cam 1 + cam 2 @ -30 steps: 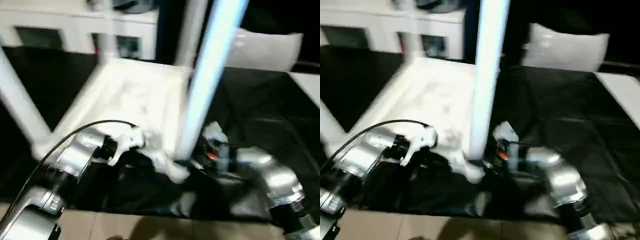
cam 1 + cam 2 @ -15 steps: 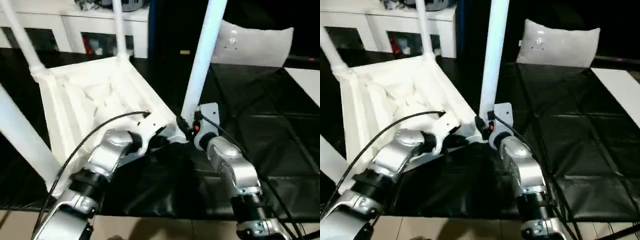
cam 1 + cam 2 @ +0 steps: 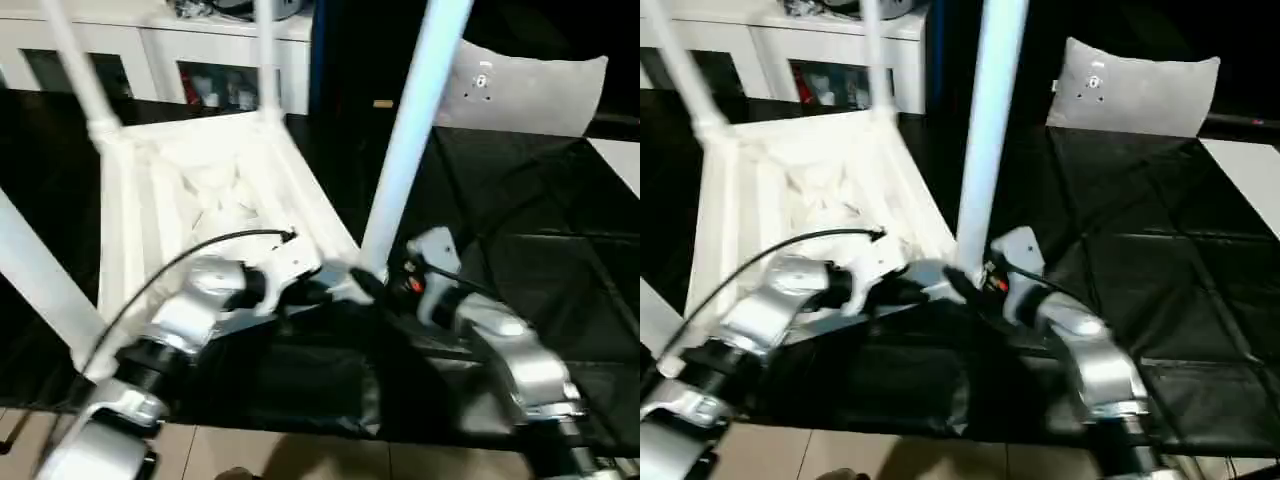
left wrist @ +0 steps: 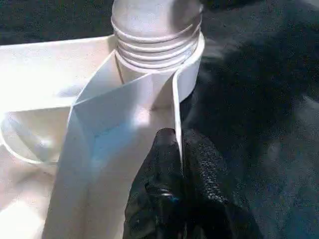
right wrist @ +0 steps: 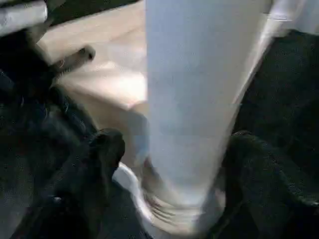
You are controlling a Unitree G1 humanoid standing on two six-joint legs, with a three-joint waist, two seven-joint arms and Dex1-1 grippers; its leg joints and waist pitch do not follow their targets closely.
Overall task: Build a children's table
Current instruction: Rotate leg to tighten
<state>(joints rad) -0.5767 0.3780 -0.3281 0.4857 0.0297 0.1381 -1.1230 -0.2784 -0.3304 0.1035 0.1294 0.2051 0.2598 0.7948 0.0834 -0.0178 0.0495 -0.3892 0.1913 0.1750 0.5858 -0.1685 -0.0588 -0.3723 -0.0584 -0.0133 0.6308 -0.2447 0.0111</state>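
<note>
Left wrist view: the left gripper pinches a rib of the upturned top beside its corner socket, steadying it on the black mat, while the right gripper stands spread around the leg seated there.

We are looking at a black quilted mat spreading under everything, and the upturned white table top is lying directly on it, just ahead of our left gripper. Beyond our right gripper, a grey-white pillow is resting at the mat's far edge.
</note>
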